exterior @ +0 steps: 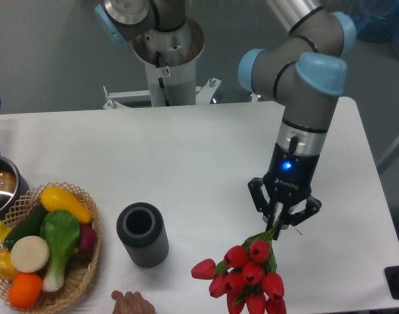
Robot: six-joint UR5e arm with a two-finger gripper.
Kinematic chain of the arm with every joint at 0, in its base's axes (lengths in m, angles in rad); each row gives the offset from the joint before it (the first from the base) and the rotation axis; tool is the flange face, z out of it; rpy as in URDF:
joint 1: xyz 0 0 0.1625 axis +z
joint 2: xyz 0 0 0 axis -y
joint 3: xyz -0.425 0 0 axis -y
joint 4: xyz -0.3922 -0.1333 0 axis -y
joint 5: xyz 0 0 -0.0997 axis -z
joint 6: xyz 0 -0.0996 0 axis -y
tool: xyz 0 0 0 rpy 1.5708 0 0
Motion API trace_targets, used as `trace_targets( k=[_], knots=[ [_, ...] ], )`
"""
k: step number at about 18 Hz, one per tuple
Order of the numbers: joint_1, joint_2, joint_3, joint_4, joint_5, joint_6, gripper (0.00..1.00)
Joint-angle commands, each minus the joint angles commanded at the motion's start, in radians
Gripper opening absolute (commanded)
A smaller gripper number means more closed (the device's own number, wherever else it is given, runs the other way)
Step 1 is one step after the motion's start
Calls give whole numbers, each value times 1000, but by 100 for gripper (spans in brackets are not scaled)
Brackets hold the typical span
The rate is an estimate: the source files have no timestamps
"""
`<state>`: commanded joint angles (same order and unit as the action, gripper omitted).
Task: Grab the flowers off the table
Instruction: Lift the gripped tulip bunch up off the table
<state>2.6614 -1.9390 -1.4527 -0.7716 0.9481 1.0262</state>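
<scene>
From the fixed camera I see my gripper [282, 222] clenched on the thin stems of the flowers [248, 275], the red tulip buds hanging below it near the front edge of the white counter [186, 157]. I cannot tell for certain whether the buds have cleared the surface or brush it. I judge the bunch light but floppy: the stems are slender and bendable, the heads top-heavy, so holding at the tied stem end looks right, and squeezing the buds would crush them. To the left stands a dark ribbed vase [142, 234], well apart, with a wicker basket of vegetables [42, 245] beyond. A person's hand [131, 303] shows at the bottom edge.
</scene>
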Motion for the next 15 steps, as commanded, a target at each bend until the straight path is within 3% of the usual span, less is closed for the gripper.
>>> trace_targets(
  k=[7,15],
  knots=[
    [80,11,12,0,-150,-40,21],
    [98,34,12,0,-180,-41,21]
  ],
)
